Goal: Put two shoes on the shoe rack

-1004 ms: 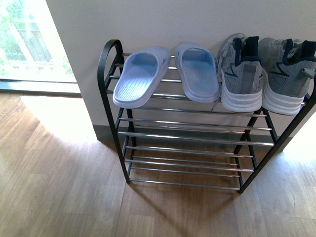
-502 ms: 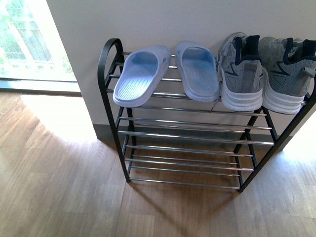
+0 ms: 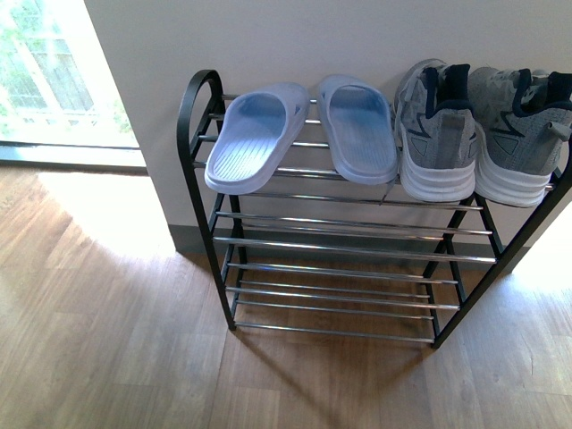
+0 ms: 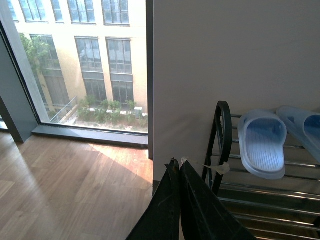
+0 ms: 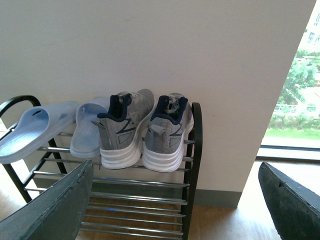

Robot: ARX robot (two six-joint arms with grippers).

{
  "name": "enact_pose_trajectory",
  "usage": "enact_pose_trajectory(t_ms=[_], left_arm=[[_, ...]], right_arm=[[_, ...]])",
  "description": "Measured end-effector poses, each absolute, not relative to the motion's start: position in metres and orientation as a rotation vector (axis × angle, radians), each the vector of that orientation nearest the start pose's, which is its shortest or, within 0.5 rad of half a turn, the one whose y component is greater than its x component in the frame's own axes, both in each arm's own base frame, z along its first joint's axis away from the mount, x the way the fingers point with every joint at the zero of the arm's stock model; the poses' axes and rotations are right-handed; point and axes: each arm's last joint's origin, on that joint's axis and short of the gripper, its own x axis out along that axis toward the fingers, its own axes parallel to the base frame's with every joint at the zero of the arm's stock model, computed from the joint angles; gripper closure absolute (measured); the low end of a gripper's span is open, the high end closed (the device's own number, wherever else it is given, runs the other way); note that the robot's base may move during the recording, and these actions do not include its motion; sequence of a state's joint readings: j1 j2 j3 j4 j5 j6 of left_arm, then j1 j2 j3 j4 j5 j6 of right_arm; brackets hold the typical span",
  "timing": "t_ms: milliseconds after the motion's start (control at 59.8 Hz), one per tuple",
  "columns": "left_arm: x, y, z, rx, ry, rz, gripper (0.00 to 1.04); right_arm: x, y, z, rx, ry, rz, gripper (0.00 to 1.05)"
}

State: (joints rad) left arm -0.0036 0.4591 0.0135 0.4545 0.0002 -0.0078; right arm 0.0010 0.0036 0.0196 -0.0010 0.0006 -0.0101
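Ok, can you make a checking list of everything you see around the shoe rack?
Surface: wooden floor, bare, sunlit patch near window.
Job's things: blue sandals and grey sneakers sit side by side on the top shelf of the shoe rack; lower shelves hold nothing.
Clutter: nothing seen.
Grippers: left gripper shut, holding nothing; right gripper open, holding nothing.
Cables: nothing seen.
Surroundings: pale wall behind rack, window to the left.

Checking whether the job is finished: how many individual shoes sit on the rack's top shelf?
4, all on the top shelf of the shoe rack: left sandal nearest the arched end, right sandal beside it, then left sneaker and right sneaker. Lower shelves hold none.
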Motion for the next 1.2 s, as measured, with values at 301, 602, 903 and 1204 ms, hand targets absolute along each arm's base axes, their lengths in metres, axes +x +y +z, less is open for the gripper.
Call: enact_pose_trajectory(t_ms=[301,602,903,1204], left_arm=[[0.116,0.000,0.171,-0.008,-0.014,-0.004,1.03],[0.110,0.000,0.171,-0.008,-0.015,-0.004,1.03],[0.098,0.000,0.167,-0.008,-0.001,-0.004,1.03],[0.098,0.000,0.167,-0.008,0.003,-0.003,0.74]], right_arm=[[0.097,0.000,0.170,-0.010,-0.015,0.000,0.09],[0.097,0.000,0.170,-0.010,-0.015,0.000,0.09],[0.097,0.000,0.170,-0.010,-0.015,0.000,0.09],[0.097,0.000,0.170,-0.010,-0.014,0.001,0.09]])
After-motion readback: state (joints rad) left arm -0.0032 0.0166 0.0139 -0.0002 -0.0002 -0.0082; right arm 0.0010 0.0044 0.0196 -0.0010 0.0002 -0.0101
